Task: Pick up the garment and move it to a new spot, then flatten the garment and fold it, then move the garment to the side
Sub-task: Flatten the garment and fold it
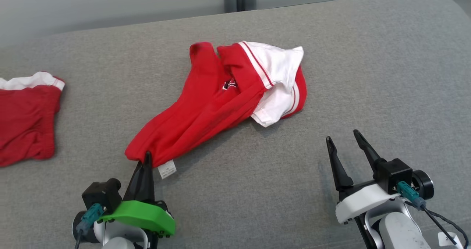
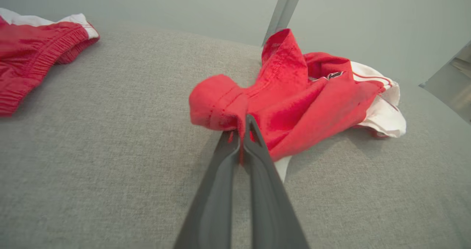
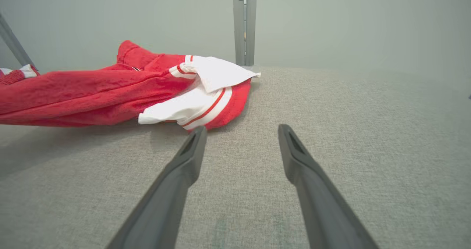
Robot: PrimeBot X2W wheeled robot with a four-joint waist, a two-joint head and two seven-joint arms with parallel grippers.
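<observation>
Lower left, the dark-fingered left gripper [image 1: 147,156] pinches the crumpled red-and-white fabric garment [image 1: 206,105] at its edge; lower right, the dark-fingered right gripper [image 1: 342,135] stands spread wide, fingers pointing up-frame.

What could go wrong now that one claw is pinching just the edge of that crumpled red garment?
1. The left gripper is shut on only a small bunch at the edge of the garment; the cloth may slip out when pulled.
2. The right gripper is open and off the cloth, so a one-handed pull may leave the white end folded over.
3. A second garment lies to the left; a move that way might overlap it.
</observation>
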